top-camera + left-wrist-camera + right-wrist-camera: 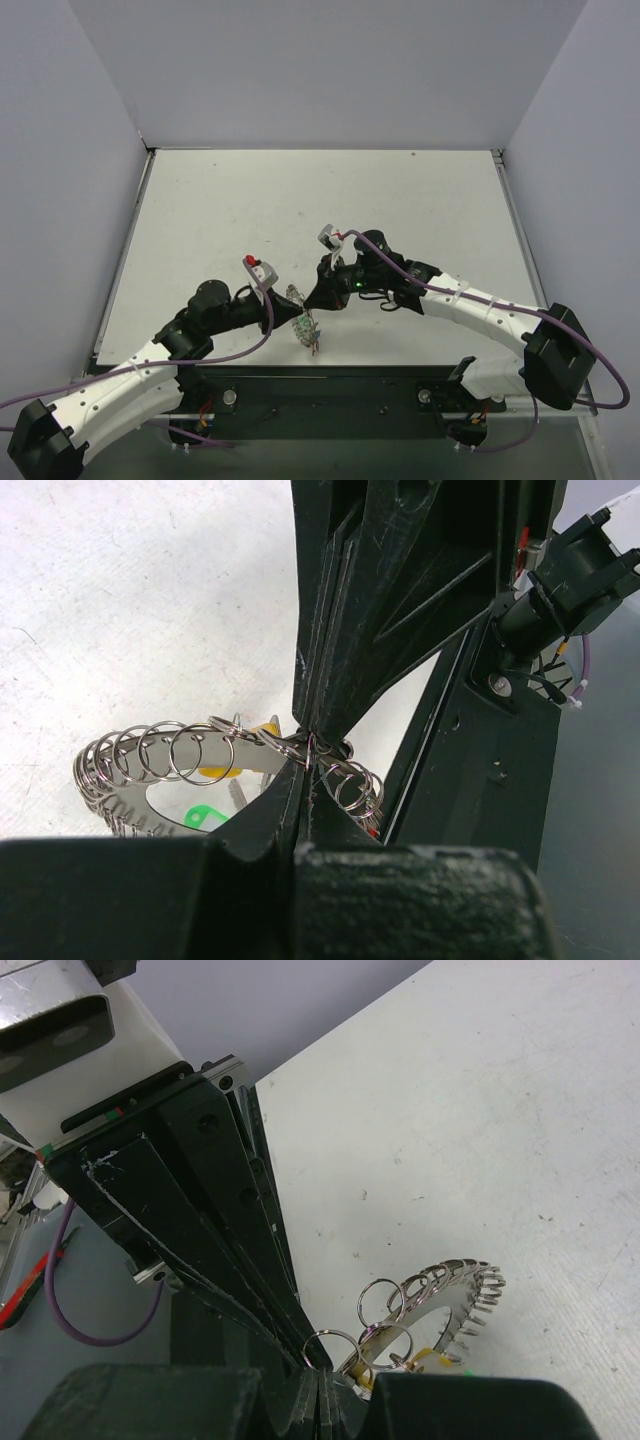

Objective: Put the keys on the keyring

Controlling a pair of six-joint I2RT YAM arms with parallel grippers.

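The keyring (pixel 140 765) is a silvery ring with many small split rings along its rim, held above the table's near edge. My left gripper (pixel 305 767) is shut on its rim. My right gripper (pixel 325 1372) pinches the same stretch of rim from the opposite side, tip to tip with the left. From above, the left gripper (pixel 287 300) and right gripper (pixel 311 298) meet over the keyring (pixel 303 325). A yellow key head (pixel 215 772) and a green key head (pixel 200 817) hang from the ring. The yellow key head (pixel 425 1356) also shows under the keyring (pixel 450 1295).
The white table (pixel 320 210) stretches away behind the grippers, closed in by white walls on three sides. The black base rail (pixel 330 385) runs along the near edge, just below the hanging ring. Purple cables (pixel 250 350) loop off both arms.
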